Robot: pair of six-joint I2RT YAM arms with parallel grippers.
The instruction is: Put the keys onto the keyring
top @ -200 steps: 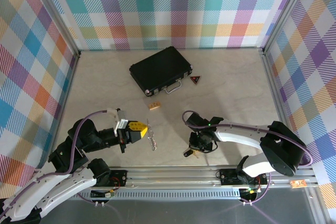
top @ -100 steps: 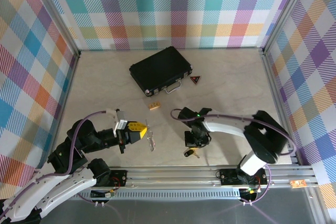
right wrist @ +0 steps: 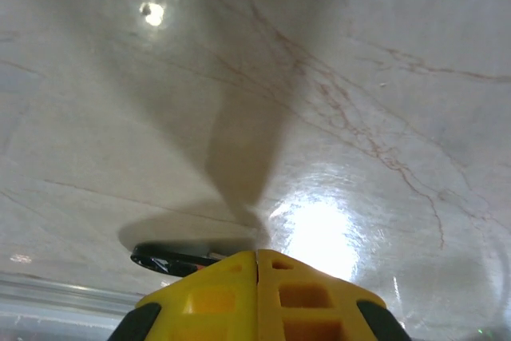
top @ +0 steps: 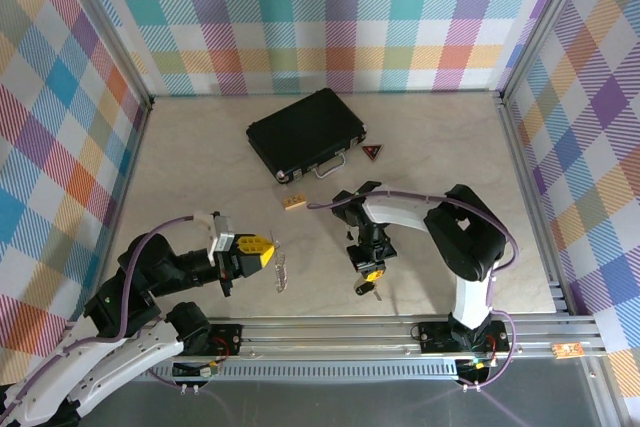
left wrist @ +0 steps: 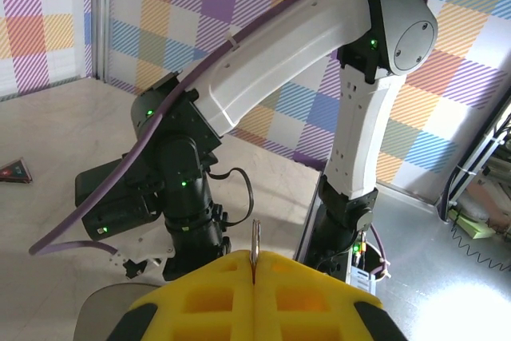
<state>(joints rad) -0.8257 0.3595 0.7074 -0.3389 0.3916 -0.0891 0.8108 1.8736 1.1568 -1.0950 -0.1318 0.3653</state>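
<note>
My left gripper (top: 272, 248) is shut on the keyring (top: 282, 267), a thin silvery loop with small pieces hanging toward the table's near edge. In the left wrist view the ring's edge (left wrist: 255, 237) sticks up from the seam of the yellow fingers (left wrist: 207, 293). My right gripper (top: 372, 269) points down at the table, shut. A key with a dark black head (top: 366, 289) lies just in front of it. In the right wrist view that black head (right wrist: 164, 259) pokes out from under the left finger's tip (right wrist: 215, 281); I cannot tell whether it is pinched.
A black case (top: 305, 132) with a silver handle lies at the back centre. A red-and-black triangle (top: 372, 153) sits to its right and a small wooden block (top: 293, 204) in front of it. The metal rail (top: 330, 332) runs along the near edge.
The right arm has folded in and turned its wrist, keeping its gripper over the black-headed key, jaws closed. The left gripper stayed almost still with the keyring.
</note>
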